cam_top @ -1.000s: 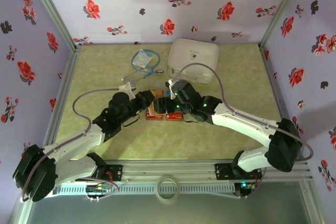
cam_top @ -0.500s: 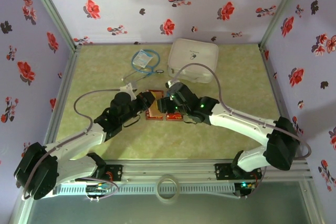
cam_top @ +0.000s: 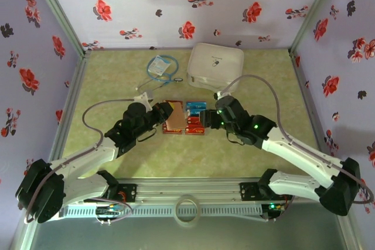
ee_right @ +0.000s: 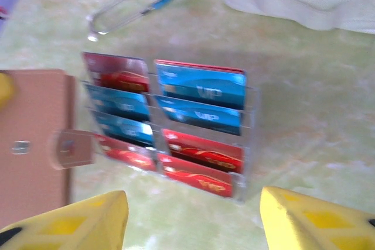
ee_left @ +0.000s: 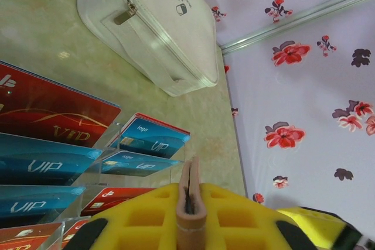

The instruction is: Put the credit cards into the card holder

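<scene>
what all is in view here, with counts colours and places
cards: about eight, red and blue, standing in the rack
rack: one, clear, mid table
card holder: one, brown, held just left of the rack
zip case: one, white, far side of the table
tube: one, blue, left of the zip case
ring: one, white, on the front rail
left hand: yellow pads, shut on the card holder
right hand: yellow pads, open, near the rack

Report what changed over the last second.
The right gripper drew back to the right, off the credit cards, and is open and empty. The left gripper stays shut on the card holder beside them. The cards and white zip case have not moved.
</scene>
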